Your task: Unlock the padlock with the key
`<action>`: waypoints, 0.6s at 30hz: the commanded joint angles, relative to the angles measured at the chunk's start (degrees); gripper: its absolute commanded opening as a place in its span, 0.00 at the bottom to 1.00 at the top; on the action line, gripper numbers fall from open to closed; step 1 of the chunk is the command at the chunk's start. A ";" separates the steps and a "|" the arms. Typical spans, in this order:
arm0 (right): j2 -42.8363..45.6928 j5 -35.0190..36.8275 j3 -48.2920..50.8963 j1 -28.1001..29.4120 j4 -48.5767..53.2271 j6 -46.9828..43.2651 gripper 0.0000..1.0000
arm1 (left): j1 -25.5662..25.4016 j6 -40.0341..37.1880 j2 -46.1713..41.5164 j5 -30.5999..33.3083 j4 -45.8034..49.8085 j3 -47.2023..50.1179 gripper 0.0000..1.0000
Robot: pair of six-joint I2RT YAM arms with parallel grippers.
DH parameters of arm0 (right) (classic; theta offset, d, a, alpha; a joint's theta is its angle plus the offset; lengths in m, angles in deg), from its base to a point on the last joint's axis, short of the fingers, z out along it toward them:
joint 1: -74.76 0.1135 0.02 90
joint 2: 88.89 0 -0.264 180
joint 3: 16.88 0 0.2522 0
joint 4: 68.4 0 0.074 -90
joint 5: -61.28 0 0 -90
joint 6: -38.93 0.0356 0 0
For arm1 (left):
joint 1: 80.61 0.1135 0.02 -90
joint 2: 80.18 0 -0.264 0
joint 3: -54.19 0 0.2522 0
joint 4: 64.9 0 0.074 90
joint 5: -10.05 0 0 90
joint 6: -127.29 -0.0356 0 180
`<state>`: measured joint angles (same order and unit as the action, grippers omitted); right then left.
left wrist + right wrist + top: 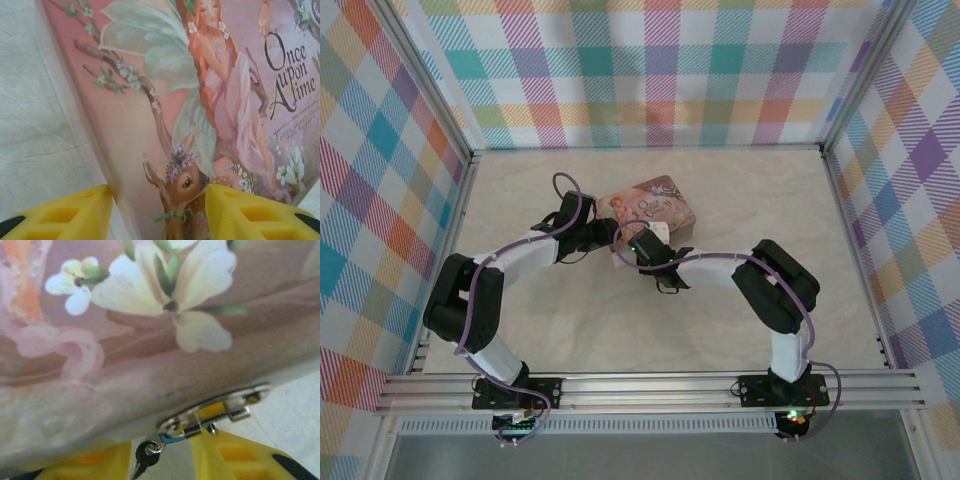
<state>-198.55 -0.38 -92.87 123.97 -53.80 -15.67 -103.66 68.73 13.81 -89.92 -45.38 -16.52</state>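
1. From above: tin (665, 205) lying slantwise in mid table (750, 320), left gripper (607, 233) at its left corner, right gripper (648, 243) against its near side.
2. Through the left wrist: spread wide, yellow fingers (65, 215) either side of the tin's corner, pictured lid running away up and rightward. Impossible to say whether pressing the tin or merely straddling it.
3. Through the right wrist: parted too, nothing pinched as far as can be made out. Silvery hasp (220, 410) on the tin's front wall, seemingly touching one finger. Under the hasp's left end, a sliver of blue: the padlock (167, 438), within the gap. Just below and left of it, the key (144, 459) on a small ring (151, 447), long axis pointing down and slightly left, close by the other finger (too blurred to tell whether seated in the lock or only dangling).
4. Judging the coming move: right arm plainly the nearer, key lying between its fingers. Probably a matter of closing on the key's head and turning about that downward axis, left gripper steadying the tin.
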 commanded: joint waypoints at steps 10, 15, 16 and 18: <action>-7.52 1.15 -5.63 -1.21 2.09 -1.67 0.18 | 1.34 -1.48 -1.27 -0.13 2.41 -0.73 0.52; -7.13 -1.18 -4.25 -2.32 0.55 -4.46 0.00 | 1.50 -1.50 -1.45 -0.17 2.57 -0.64 0.51; -6.44 -1.87 -3.59 -2.51 -0.15 -5.53 0.00 | 1.51 -1.49 -1.45 -0.13 2.51 -0.60 0.51; -4.51 -3.80 -1.83 -2.72 -1.92 -8.26 0.00 | 1.51 -1.56 -1.45 -0.13 2.67 -0.55 0.51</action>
<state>-203.80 -0.60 -97.42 121.96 -56.00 -19.78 -102.91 68.67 13.81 -89.94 -45.20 -16.52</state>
